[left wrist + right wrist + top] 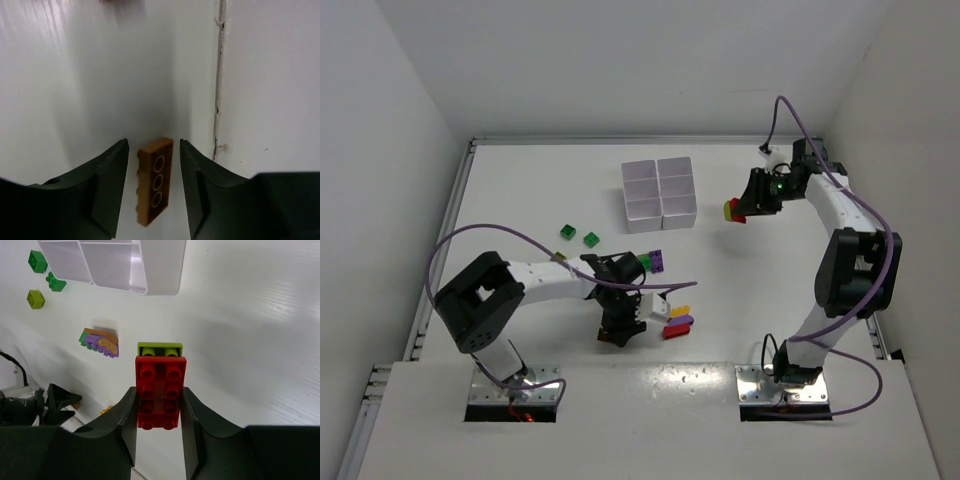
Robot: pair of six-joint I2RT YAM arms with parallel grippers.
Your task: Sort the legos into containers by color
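An orange-brown lego [155,180] lies on its side on the table between the fingers of my left gripper [152,144], which is open with a gap on each side of the brick. In the top view that gripper [620,330] points down near the table's front edge and hides part of the brick. My right gripper [159,391] is shut on a red lego [161,370] with a lime lego [160,348] stuck at its far end. It hangs [745,208] to the right of the white compartment tray [658,193], whose corner shows in the right wrist view [160,270].
Two green bricks [567,231] [591,239] lie left of the tray, and a purple-and-green stack [657,261] sits below it. Yellow [679,312], purple [682,320] and red [673,331] bricks cluster right of the left gripper. A table seam [217,100] runs beside the left fingers.
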